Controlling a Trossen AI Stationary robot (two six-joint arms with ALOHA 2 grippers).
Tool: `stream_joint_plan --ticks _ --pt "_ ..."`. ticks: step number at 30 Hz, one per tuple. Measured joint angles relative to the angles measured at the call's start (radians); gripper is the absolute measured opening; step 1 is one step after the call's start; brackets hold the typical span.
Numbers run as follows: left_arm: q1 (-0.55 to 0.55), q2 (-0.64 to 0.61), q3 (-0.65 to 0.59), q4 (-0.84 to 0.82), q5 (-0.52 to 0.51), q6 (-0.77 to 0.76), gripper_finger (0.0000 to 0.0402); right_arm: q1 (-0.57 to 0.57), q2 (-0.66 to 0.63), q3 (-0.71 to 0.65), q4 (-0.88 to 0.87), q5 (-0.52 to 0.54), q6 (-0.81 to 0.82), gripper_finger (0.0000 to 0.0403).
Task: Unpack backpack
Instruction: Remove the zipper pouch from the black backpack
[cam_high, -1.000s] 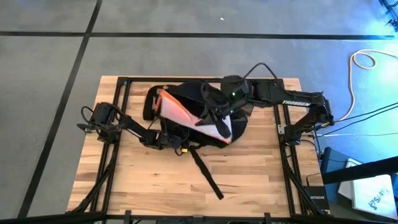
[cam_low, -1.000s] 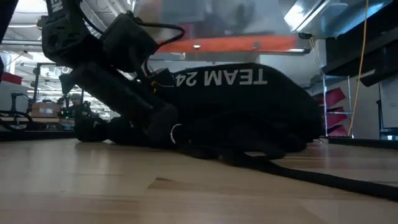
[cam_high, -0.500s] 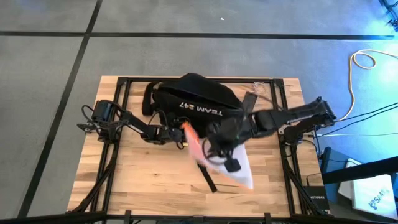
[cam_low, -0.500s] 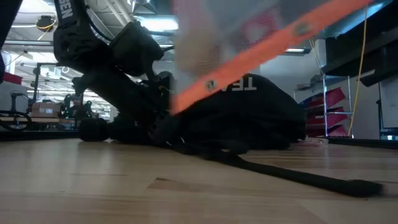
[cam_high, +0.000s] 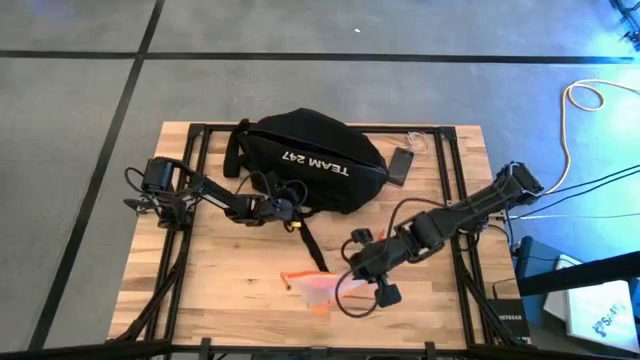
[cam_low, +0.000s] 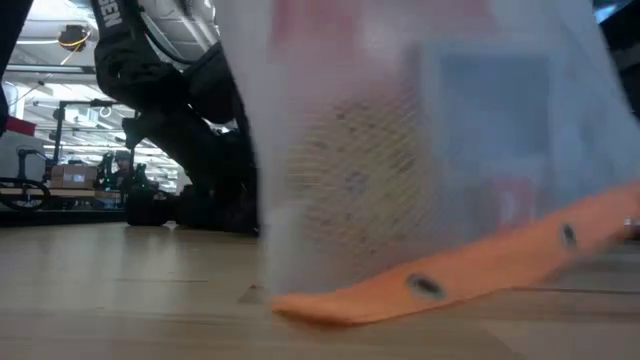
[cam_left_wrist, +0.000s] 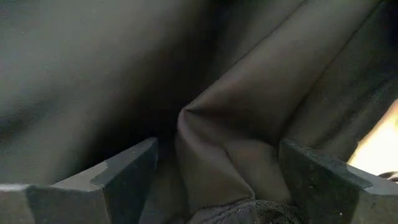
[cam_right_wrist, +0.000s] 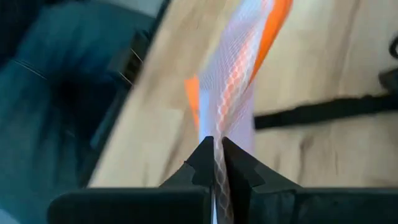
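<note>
Right hand (cam_right_wrist: 216, 163) pinching mesh pouch (cam_right_wrist: 239, 87)

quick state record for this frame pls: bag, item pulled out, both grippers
backpack: backpack lying at the table's far side, strap trailing toward the near edge
item: white mesh pouch with orange trim, out of the backpack, near the front edge
right gripper: right gripper, jaws shut on the pouch
left gripper: left gripper, at the backpack, fabric between its jaws
phone: phone beside the backpack

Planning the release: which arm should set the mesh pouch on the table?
Right, probably. The right tool is already shut on the mesh pouch, well above the table near its front edge. The left tool is at the backpack, with fabric between its fingers.
</note>
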Motion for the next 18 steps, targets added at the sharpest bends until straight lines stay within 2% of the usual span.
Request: stream_joint_plan --ticks 3,8,13,18 --pt "-0.004 0.000 0.000 0.000 0.017 -0.011 0.0316 0.016 0.000 -0.041 -0.031 0.065 0.047 0.0000" --pt "-0.013 0.000 -0.002 0.002 0.041 -0.032 0.0316 0.015 -0.001 -0.092 -0.039 0.085 0.153 0.0000" --pt "-0.043 -0.001 -0.002 0.015 0.083 -0.045 0.0316 0.013 0.000 -0.147 -0.108 0.158 0.257 0.0000" --pt "-0.123 -0.059 -0.006 0.107 0.153 0.080 0.0316 0.014 0.000 -0.188 -0.194 0.178 0.419 0.0000"
